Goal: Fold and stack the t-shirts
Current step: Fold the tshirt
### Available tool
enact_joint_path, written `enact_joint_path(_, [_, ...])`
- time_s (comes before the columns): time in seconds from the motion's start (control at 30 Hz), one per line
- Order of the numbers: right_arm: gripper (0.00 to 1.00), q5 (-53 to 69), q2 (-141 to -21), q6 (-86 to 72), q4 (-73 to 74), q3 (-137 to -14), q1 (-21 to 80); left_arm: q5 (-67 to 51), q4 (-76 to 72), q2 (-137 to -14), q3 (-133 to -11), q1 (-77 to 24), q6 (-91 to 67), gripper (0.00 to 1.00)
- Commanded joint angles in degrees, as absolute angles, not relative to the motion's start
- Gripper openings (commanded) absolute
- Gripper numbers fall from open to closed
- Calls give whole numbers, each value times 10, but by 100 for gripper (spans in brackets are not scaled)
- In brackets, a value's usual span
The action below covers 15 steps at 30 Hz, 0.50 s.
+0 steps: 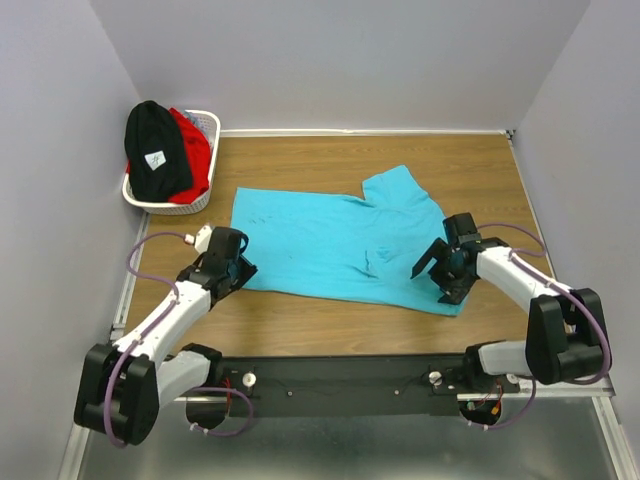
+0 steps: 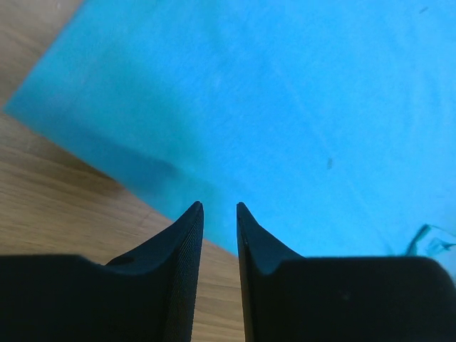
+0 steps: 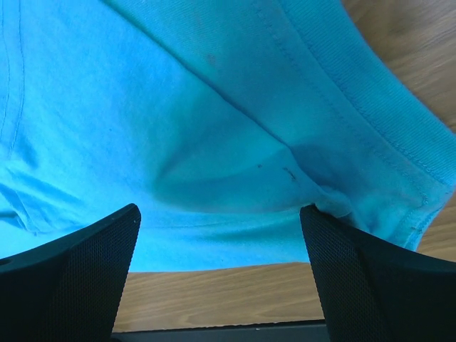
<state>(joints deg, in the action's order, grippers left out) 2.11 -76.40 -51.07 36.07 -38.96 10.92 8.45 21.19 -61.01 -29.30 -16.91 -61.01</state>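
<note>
A bright turquoise t-shirt [image 1: 330, 245] lies folded in half lengthwise on the wooden table, one sleeve pointing to the far right. My left gripper [image 1: 240, 268] is at its near left corner. In the left wrist view the left gripper [image 2: 219, 206] has only a narrow gap between its jaws and holds nothing, with the shirt's edge [image 2: 299, 92] just ahead. My right gripper [image 1: 432, 282] is wide open over the shirt's near right corner, and in the right wrist view the right gripper [image 3: 221, 210] spans the hem [image 3: 178, 107]. A black shirt [image 1: 155, 150] and a red shirt [image 1: 195, 150] lie in the basket.
The white lattice basket [image 1: 165, 207] stands at the far left corner of the table. Grey walls close in the back and both sides. Bare wood [image 1: 330, 320] shows between the shirt and the arm bases.
</note>
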Motion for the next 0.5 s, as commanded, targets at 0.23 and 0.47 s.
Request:
enact_joint_path(0.23, [100, -68, -852, -440, 380, -427, 13, 164, 252, -590, -409, -171, -563, 33])
enact_joint_path(0.47, [100, -75, -866, -420, 377, -495, 11, 160, 200, -714, -540, -146, -499, 39])
